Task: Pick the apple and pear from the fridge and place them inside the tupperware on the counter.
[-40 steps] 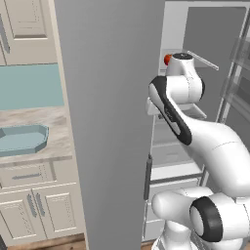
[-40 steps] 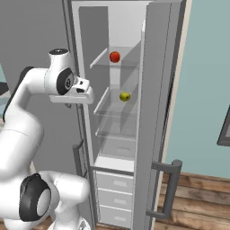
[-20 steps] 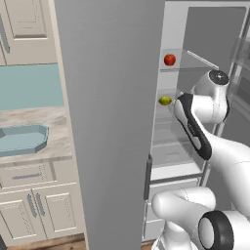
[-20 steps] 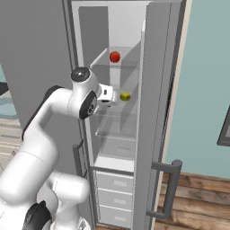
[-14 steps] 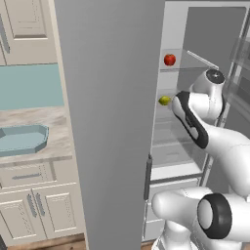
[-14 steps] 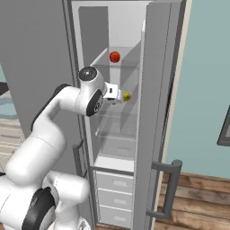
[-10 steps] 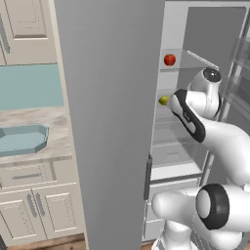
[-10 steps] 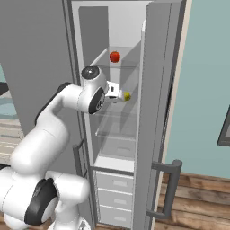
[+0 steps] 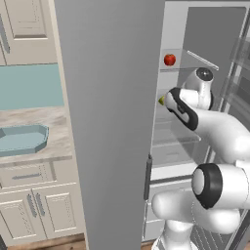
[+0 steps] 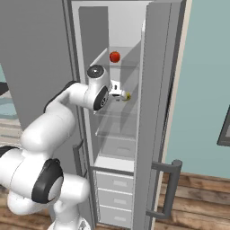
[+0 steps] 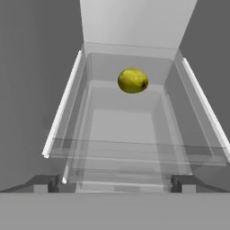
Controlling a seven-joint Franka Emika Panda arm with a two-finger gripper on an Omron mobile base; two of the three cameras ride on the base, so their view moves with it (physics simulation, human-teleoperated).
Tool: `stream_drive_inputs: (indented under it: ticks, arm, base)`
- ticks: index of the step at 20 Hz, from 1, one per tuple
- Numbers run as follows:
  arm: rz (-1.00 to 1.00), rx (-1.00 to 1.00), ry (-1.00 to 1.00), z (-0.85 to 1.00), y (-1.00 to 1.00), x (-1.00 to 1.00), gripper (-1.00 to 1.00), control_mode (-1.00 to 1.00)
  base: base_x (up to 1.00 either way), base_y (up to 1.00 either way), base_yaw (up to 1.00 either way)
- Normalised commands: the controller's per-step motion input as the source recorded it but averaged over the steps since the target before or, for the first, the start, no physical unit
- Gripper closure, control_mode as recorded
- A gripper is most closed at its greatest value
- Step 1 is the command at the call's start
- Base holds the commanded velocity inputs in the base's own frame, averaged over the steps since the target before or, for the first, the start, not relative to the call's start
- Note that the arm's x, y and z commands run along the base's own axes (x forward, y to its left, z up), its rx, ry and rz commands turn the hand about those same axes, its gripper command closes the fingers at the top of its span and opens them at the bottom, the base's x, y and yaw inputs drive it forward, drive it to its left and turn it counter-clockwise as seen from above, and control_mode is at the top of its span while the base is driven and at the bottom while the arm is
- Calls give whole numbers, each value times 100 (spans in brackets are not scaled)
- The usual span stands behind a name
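The fridge stands open. On its middle glass shelf lies the yellow-green pear, also seen as the pear and, half hidden by my arm, the pear. One shelf higher sits the red apple, the same apple. My gripper reaches into the fridge at the pear's height, still well short of it. In the hand view the gripper is open, fingertips wide apart with nothing between them. The light blue tupperware rests on the counter at the left.
The grey fridge door stands between the tupperware and the fridge interior. The other door, with a handle, hangs open at the right. White drawers sit below the shelves. Cream cabinets are under the counter.
My arm has swung from outside the fridge, near the apple's level, down and in toward the pear shelf. The hand has closed in on the pear, jaws staying open.
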Motion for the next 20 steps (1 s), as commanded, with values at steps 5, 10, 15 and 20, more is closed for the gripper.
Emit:
stream_drive_inputs:
  ticks: [5,10,15,20]
  arm:
    - [0,0,0,-10,-13,38,-100,-100]
    - [2,0,0,-15,-16,30,-100,-100]
    - [4,0,0,-18,-16,27,-100,-100]
    - [4,0,0,-19,-11,33,-100,-100]
  base:
    - [0,0,0]
    - [0,0,0]
    - [0,0,0]
    - [0,0,0]
